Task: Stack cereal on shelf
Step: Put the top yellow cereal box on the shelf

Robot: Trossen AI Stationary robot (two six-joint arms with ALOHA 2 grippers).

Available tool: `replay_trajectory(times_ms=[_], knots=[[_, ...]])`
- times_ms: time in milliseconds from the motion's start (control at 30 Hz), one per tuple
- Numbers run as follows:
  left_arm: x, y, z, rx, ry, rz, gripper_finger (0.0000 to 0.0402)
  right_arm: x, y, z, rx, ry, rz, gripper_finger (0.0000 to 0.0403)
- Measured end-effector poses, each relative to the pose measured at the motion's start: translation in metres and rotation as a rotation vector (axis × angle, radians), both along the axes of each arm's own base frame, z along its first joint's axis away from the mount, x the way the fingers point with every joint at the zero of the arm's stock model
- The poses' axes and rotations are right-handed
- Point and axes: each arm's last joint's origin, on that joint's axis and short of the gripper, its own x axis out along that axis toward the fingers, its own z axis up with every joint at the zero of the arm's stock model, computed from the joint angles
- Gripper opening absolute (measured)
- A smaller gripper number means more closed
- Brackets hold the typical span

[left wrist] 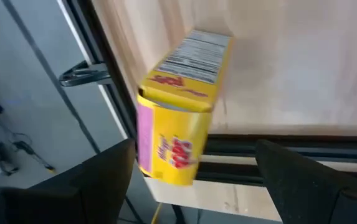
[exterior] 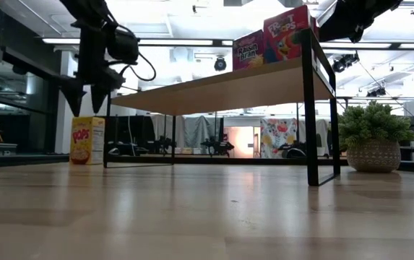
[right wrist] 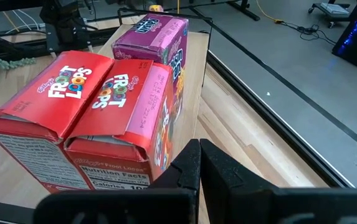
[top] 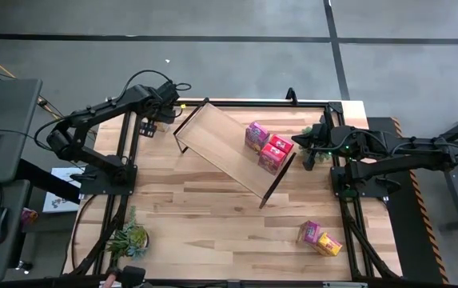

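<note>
Blurred in the left wrist view: yellow cereal box [left wrist: 181, 109]. Hidden beneath the left arm overhead.

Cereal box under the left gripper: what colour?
Yellow cardboard cereal box with a pink side panel; left wrist view shows it best.

We see two red cereal boxes [right wrist: 85, 118] with white lettering, a magenta box [right wrist: 156, 37], a yellow box [left wrist: 181, 118] — red print, pink side — on light wood [top: 221, 140].
</note>
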Motion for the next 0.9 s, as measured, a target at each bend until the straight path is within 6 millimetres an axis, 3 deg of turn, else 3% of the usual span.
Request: replay_trajectory(times_ms=[200,533,900], knots=[[0.003,0.004,-0.007,0.065,-0.003,-0.025,0.0323,0.000,0.000,0.000,0.000,0.000,0.000,0.0000],[0.001,0.009,-0.016,0.024,0.013,-0.005,0.0323,0.000,0.000,0.000,0.000,0.000,0.000,0.0000],[0.012,0.022,-0.049,-0.016,0.128,0.063,0.0323,0.000,0.000,0.000,0.016,-0.007,-0.008,0.0000]])
